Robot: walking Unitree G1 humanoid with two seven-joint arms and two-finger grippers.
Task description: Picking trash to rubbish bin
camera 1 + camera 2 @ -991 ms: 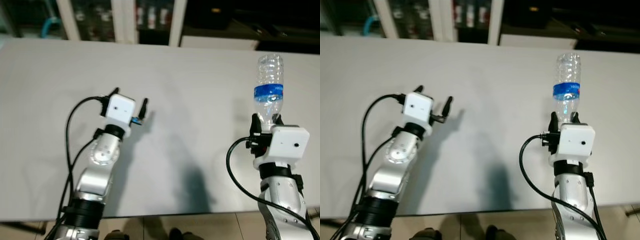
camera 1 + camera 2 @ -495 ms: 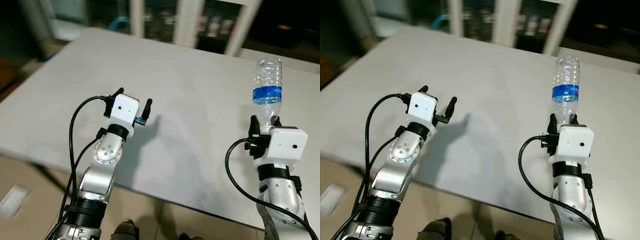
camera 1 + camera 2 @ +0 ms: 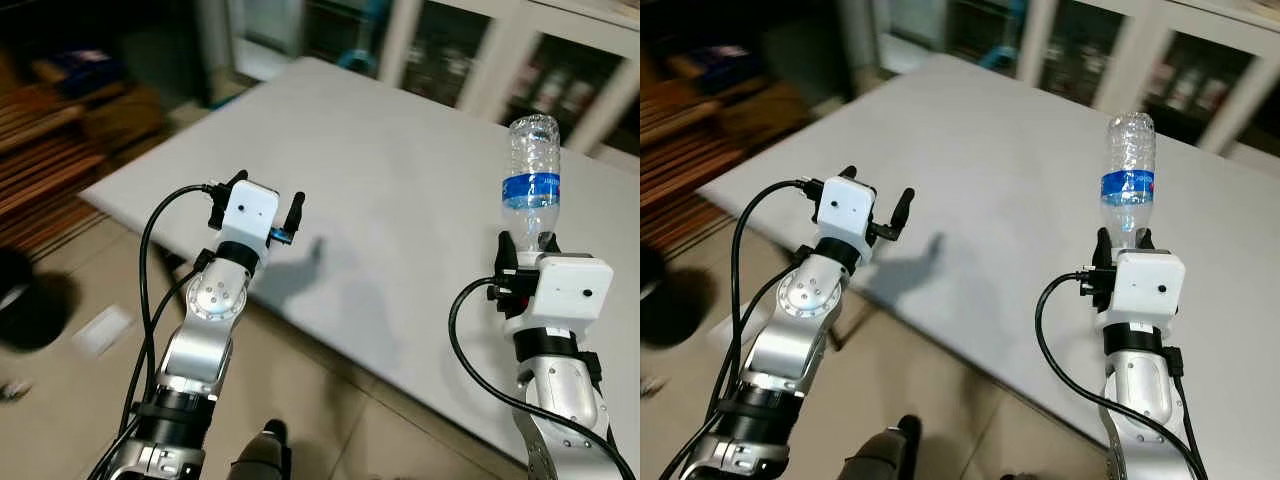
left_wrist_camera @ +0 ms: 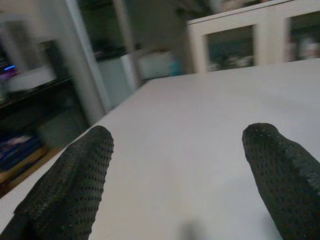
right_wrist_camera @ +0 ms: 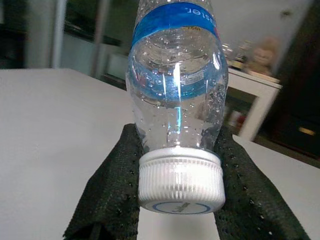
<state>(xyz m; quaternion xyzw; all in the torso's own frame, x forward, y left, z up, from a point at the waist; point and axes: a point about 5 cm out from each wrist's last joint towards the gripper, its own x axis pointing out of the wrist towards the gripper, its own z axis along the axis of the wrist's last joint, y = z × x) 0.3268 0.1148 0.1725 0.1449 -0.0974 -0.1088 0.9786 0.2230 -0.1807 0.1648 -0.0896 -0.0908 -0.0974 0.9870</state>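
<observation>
My view has swung off the table (image 3: 400, 160) toward the floor — right gripper (image 3: 523, 252) clenched on the bottle (image 3: 531, 180), left gripper (image 3: 262, 203) spread empty — I'm likely turning to seek the bin.

- The left claw (image 4: 180, 175) has its two black, dimpled rubber fingers (image 4: 67, 185) spread wide apart, with nothing between them.
- Below and beyond the fingers lies the pale grey, flat worktop (image 4: 200, 130), stretching away to a far edge.
- A faint dark shadow (image 4: 192, 231) sits on the worktop surface between the fingers.
- Past the far edge stands a white-framed cabinet with dark glass panes (image 4: 250, 42), its contents blurred.
- Beside it rises a white upright post (image 4: 125, 45).
- To one side, dark shelving (image 4: 30, 95) is blurred, with a small blue light (image 4: 10, 67).
</observation>
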